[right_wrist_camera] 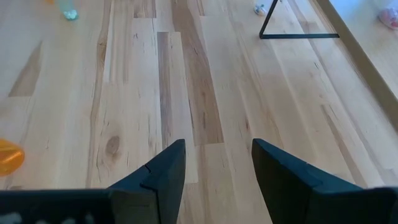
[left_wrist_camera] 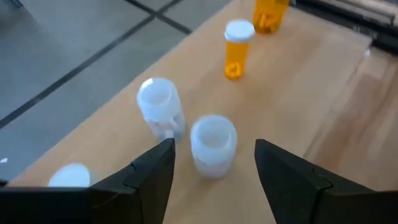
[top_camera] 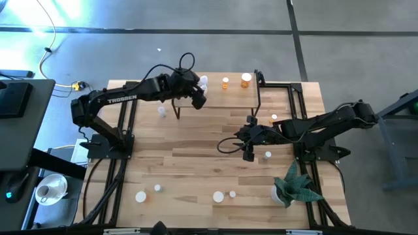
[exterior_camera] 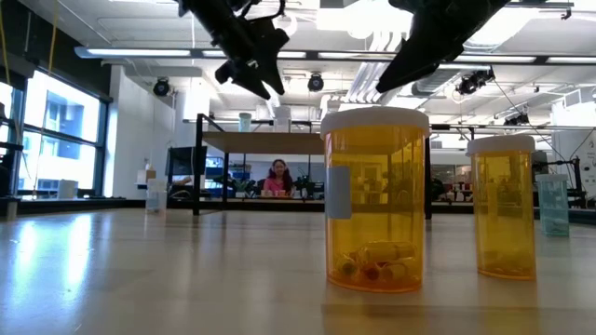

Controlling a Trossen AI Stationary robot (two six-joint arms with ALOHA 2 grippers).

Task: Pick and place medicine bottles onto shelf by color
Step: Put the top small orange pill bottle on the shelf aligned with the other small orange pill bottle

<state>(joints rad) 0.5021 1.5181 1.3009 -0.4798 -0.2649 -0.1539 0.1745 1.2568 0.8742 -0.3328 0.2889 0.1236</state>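
Left claw: the left claw (left_wrist_camera: 214, 163) hangs over the left part of the raised shelf, its two dark fingers (left_wrist_camera: 155, 171) spread apart and gripping nothing.
Between the fingers: a whitish capped bottle (left_wrist_camera: 212, 144) stands upright in the gap, touching neither finger as far as the wrist view shows.
Beside it: a second whitish bottle (left_wrist_camera: 160, 107) stands just next to the first, nearer the shelf edge.
Orange bottles: a small orange bottle (left_wrist_camera: 237, 48) and a larger orange bottle (left_wrist_camera: 268, 14) stand farther along the same edge, white caps on.
Right claw: the right claw (right_wrist_camera: 217, 165) hovers over bare wood near the middle of the worktop, jaws parted and empty.
Shelf: the light-wood shelf (exterior_camera: 265, 141) on black legs carries pale bottles (exterior_camera: 282, 118) on top.
Near edge: four white-capped bottles (top_camera: 157, 188) stand scattered beside a potted plant (top_camera: 294, 186).
Background: a person (exterior_camera: 277, 177) sits beyond the shelf.
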